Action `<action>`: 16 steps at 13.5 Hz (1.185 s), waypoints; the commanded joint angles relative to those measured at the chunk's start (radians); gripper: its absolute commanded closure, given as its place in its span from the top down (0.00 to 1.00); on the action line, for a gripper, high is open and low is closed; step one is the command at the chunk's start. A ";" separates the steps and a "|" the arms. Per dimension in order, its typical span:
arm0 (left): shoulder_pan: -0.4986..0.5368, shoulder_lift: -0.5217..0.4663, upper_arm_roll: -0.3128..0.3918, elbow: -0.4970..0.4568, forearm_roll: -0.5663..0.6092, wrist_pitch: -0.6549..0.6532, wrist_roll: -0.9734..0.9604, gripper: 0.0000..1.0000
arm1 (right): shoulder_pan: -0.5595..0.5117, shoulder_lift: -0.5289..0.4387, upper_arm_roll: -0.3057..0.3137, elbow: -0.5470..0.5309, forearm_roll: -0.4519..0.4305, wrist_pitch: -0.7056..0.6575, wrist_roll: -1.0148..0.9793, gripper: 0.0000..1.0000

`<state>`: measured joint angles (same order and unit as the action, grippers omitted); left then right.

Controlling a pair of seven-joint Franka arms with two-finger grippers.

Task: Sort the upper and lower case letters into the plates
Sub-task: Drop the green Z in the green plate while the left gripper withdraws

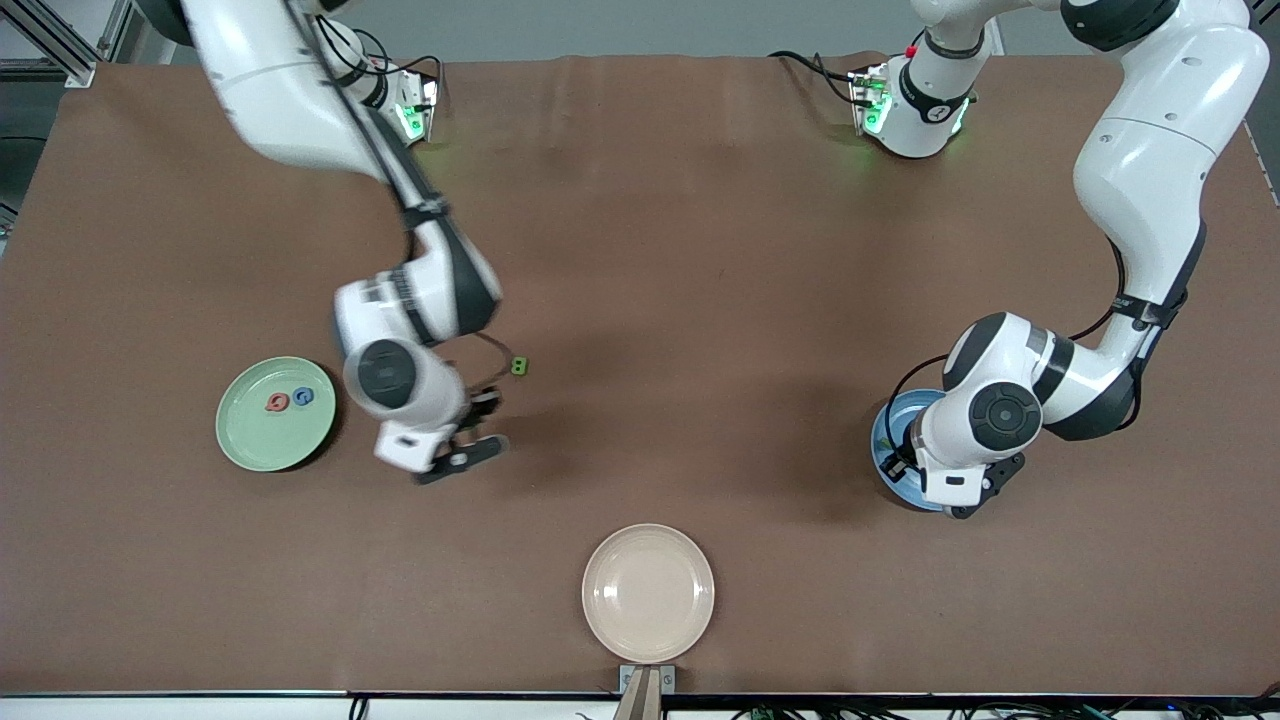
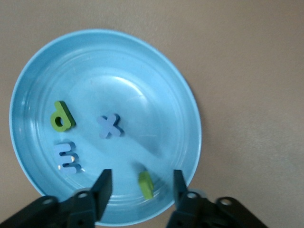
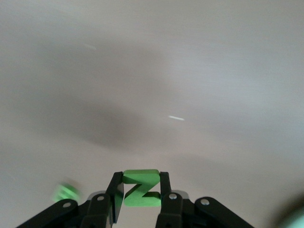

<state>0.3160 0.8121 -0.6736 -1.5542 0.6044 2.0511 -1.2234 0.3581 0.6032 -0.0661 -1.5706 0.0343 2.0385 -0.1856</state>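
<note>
The pale green plate [image 1: 250, 440] lies toward the right arm's end and holds a red letter [image 1: 277, 403] and a blue letter [image 1: 303, 398]. My right gripper [image 1: 462, 457] hangs over bare table beside that plate, shut on a green letter Z [image 3: 140, 188]. The blue plate [image 1: 888, 440] lies toward the left arm's end, mostly under my left gripper [image 1: 975, 497]. In the left wrist view the blue plate [image 2: 156, 76] holds a green d [image 2: 62, 117], a blue x [image 2: 109, 126], another blue letter [image 2: 66, 156] and a green letter [image 2: 146, 184]. My left gripper [image 2: 141, 187] is open over that green letter, not touching it.
A small green letter [image 1: 519, 366] lies loose on the brown table near the right arm's wrist; it shows blurred in the right wrist view [image 3: 64, 192]. A cream-beige plate [image 1: 648, 592] sits near the table edge closest to the front camera, with nothing on it.
</note>
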 commanded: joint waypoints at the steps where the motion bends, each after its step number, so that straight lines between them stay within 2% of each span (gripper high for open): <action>1: 0.008 -0.066 0.000 0.011 -0.005 -0.026 0.147 1.00 | -0.190 -0.034 0.023 -0.064 0.003 0.006 -0.284 0.22; 2: 0.014 -0.106 -0.006 0.011 -0.009 -0.061 0.244 1.00 | -0.252 -0.030 0.023 -0.066 0.003 0.011 -0.367 0.22; 4: 0.032 -0.161 -0.012 0.016 -0.012 -0.072 0.289 1.00 | -0.353 -0.025 0.026 -0.095 0.004 0.029 -0.495 0.22; 7: 0.035 -0.263 -0.021 0.026 -0.014 -0.124 0.408 1.00 | -0.402 -0.059 0.026 -0.247 0.004 0.145 -0.512 0.22; 8: 0.035 -0.278 -0.023 0.052 -0.029 -0.141 0.453 1.00 | -0.416 -0.060 0.026 -0.297 0.004 0.222 -0.517 0.22; 10: 0.035 -0.294 -0.021 0.150 -0.191 -0.277 0.519 1.00 | -0.421 -0.053 0.026 -0.345 0.004 0.319 -0.520 0.22; 12: 0.037 -0.295 -0.023 0.245 -0.242 -0.435 0.586 1.00 | -0.423 -0.052 0.026 -0.350 0.004 0.324 -0.520 0.27; 13: 0.035 -0.309 -0.024 0.259 -0.241 -0.481 0.622 1.00 | -0.421 -0.060 0.026 -0.348 0.004 0.316 -0.517 0.52; 14: 0.035 -0.347 -0.021 0.259 -0.242 -0.496 0.659 1.00 | -0.418 -0.074 0.026 -0.342 0.004 0.292 -0.515 0.84; 16: 0.063 -0.413 -0.021 0.260 -0.265 -0.526 0.767 1.00 | -0.409 -0.133 0.029 -0.330 0.006 0.217 -0.482 0.83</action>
<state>0.3526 0.4712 -0.6918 -1.2879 0.3731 1.5709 -0.5476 -0.0440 0.5589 -0.0545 -1.8779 0.0350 2.3178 -0.6918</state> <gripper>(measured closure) 0.000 0.383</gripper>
